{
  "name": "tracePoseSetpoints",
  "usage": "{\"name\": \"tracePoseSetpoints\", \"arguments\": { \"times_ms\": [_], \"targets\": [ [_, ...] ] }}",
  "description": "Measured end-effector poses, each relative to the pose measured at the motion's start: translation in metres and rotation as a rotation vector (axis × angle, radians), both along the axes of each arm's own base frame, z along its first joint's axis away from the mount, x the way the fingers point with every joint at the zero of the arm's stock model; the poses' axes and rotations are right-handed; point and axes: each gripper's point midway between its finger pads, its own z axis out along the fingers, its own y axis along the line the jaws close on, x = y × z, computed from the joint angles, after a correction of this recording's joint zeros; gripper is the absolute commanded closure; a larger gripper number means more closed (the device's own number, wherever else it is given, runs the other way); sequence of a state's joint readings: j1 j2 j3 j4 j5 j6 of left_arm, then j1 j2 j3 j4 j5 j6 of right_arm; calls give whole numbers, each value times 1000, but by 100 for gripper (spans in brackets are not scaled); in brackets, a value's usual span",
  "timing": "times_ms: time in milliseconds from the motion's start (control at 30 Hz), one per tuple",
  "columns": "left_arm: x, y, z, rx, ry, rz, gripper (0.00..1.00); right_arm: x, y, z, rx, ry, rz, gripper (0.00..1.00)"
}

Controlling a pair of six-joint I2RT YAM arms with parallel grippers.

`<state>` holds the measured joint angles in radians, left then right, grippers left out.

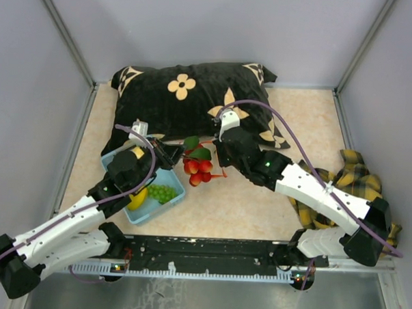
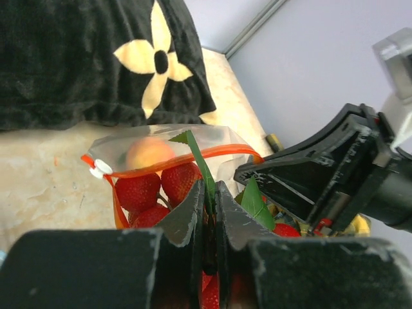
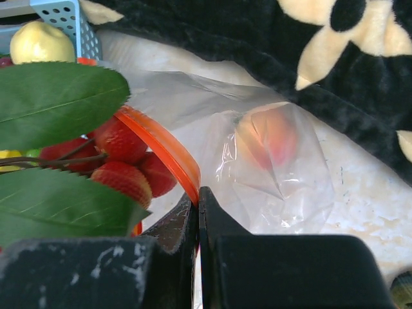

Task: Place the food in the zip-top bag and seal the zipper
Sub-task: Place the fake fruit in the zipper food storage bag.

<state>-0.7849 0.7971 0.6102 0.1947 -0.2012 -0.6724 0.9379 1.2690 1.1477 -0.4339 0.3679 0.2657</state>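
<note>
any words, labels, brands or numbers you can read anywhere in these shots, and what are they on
None: no text can be read in any view.
black pillow: cream flower shapes only, no letters.
zip-top bag: clear plastic, no print showing; the white tab at the end of its zipper looks blank.
light blue basket: no marking visible.

right gripper (image 3: 197, 196): pinched closed on red zipper (image 3: 161, 145) | clear bag (image 3: 290, 199): peach (image 3: 267, 138) inside | beside zipper: lychees (image 3: 122, 138), green leaves (image 3: 58, 103) | behind: black flowered cushion (image 3: 244, 58)
</note>
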Motion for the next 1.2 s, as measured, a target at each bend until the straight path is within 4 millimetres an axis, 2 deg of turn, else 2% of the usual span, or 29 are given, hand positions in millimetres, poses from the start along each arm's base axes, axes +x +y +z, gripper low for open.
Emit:
{"name": "tracePoseSetpoints", "arguments": {
  "times_ms": [267,633,900,1033,1200],
  "targets": [
    [6,-2,-15,-13,14,21,100,-7,8,-2,29,32,41,100],
    [10,7,13,-187,-69,76,100,-14,20,-3,93,72,73,100],
    [13,14,24,-242,-110,112,100,-20,29,-6,138,108,102,100],
    [12,15,15,-227,-116,126,100,-22,31,-5,157,123,113,100],
    [13,20,-9,-171,-110,168,100,-22,34,-4,180,136,126,100]
  ]
}}
